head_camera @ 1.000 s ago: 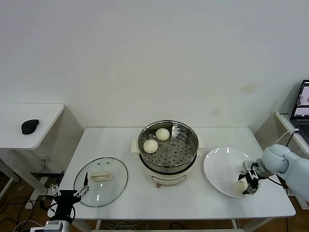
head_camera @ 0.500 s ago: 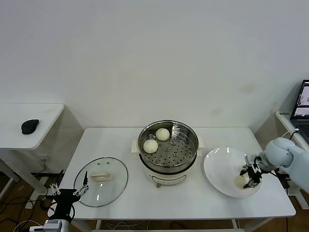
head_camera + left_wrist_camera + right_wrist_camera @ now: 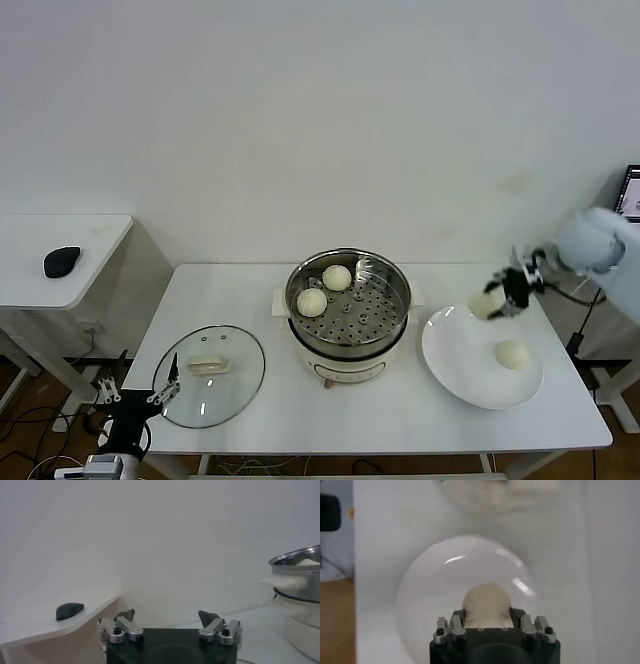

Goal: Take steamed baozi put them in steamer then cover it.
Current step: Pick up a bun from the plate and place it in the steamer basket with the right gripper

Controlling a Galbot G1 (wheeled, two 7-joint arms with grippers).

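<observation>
The steel steamer (image 3: 348, 312) stands mid-table on its cream pot base and holds two baozi (image 3: 337, 277) (image 3: 311, 301). My right gripper (image 3: 497, 297) is shut on a third baozi (image 3: 483, 303) and holds it in the air above the white plate's (image 3: 455, 350) far edge, to the right of the steamer. In the right wrist view the bun (image 3: 486, 604) sits between the fingers (image 3: 517, 616), over the plate (image 3: 430, 595). A fourth baozi (image 3: 511, 353) lies on the plate. The glass cover (image 3: 209, 374) lies flat at the table's front left. My left gripper (image 3: 138, 400) is open and parked above the front left corner.
A side table (image 3: 60, 260) with a black mouse (image 3: 61, 261) stands to the left. A laptop (image 3: 630, 208) is at the far right. The steamer also shows in the left wrist view (image 3: 299, 582).
My right gripper has closed on a baozi on the plate and lifted it up and back, away from the plate's front. One baozi stays on the plate. The left arm has not moved.
</observation>
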